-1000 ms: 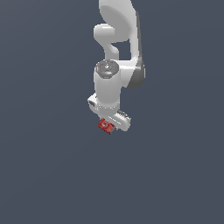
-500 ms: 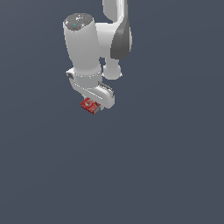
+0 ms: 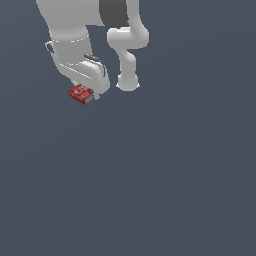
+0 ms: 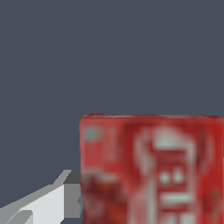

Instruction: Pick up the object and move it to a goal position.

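The object (image 3: 81, 93), a small flat red box with white lettering, hangs under the white gripper (image 3: 86, 91) in the upper part of the exterior view's left side. The gripper is shut on it, and the box juts out below and to the left of the white hand. The fingers are mostly hidden behind the hand and the box there. In the wrist view the red box (image 4: 151, 168) fills much of the picture, with one white and grey finger (image 4: 52, 203) pressed against its side. No goal marker shows in either view.
The white arm (image 3: 125, 45) bends down from the top of the exterior view, with its lower link (image 3: 127, 75) to the right of the hand. Everything else is a flat dark blue-grey background (image 3: 150, 190).
The gripper has carried the red box toward the exterior view's upper left, and the arm now looks larger in the picture. The box stays in the grip.
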